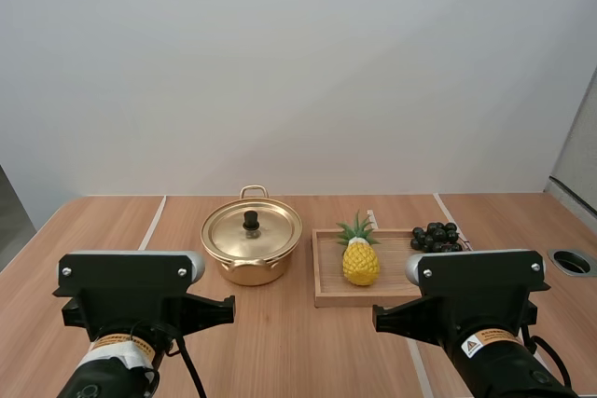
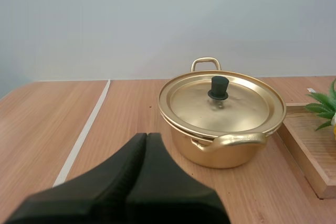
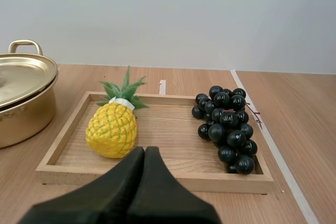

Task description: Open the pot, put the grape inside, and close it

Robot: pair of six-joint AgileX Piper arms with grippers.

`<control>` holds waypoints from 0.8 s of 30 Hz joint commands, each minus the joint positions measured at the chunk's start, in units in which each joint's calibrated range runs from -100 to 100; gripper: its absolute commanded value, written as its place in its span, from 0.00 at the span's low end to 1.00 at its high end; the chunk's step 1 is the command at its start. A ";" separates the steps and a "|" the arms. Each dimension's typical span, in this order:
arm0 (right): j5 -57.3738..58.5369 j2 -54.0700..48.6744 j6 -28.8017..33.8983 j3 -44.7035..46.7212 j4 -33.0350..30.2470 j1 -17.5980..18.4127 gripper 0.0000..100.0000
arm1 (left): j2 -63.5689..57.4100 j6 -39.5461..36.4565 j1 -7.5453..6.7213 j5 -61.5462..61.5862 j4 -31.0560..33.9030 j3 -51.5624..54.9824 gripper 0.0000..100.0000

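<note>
Nothing started. Pot (image 1: 252,247) stands on worktop (image 1: 280,342), lid (image 1: 252,228) seated flat, black knob (image 1: 251,220) upright at its centre. Tray (image 1: 328,272) lies just beside the pot at its 3 o'clock, a narrow gap between. Grapes (image 1: 437,237) rest at the tray's 3 o'clock end; pineapple (image 1: 360,261) sits nearer the 9 o'clock side, apart from them.

The layout appears to split the work. The pot is at about 1 o'clock from the left arm, so the knob faces it. The grapes are at about 1 o'clock from the right arm.

Both arms sit drawn back at the worktop's 6 o'clock edge, wrists level, aimed at 12 o'clock. Left gripper (image 2: 146,136): fingers pressed together, empty, well short of the pot. Right gripper (image 3: 144,150): fingers likewise together, empty, short of the tray's near rim.

Next, as I judge it: lid off first.
</note>
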 commanded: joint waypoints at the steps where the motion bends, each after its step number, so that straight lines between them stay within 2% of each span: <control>1: -1.10 -0.32 -0.08 0.12 -0.52 -0.20 0.00 | -0.32 -0.71 0.03 -1.54 -0.91 0.08 0.00; 6: -1.38 -0.32 -0.08 0.12 -0.51 -0.20 0.00 | -0.32 -0.60 0.03 -4.15 0.31 0.08 0.00; 9: -8.23 -0.32 -1.33 0.12 -1.03 -0.20 0.00 | -0.32 -0.60 0.03 -9.71 1.99 0.08 0.00; 14: -42.73 -0.32 -8.57 0.12 -8.99 -0.20 0.00 | -0.32 2.83 0.03 -39.29 9.39 0.08 0.00; 20: -87.29 -0.32 -9.38 0.12 -9.40 -0.20 0.00 | -0.32 13.95 0.03 -74.74 10.45 0.08 0.00; 22: -92.25 -0.32 -9.38 0.07 -9.26 -0.20 0.00 | -0.32 15.85 0.03 -82.00 8.55 0.08 0.00; 24: -82.03 -0.32 -9.47 -4.96 -7.94 -0.20 0.00 | -0.32 16.08 0.03 -81.68 2.38 -2.40 0.00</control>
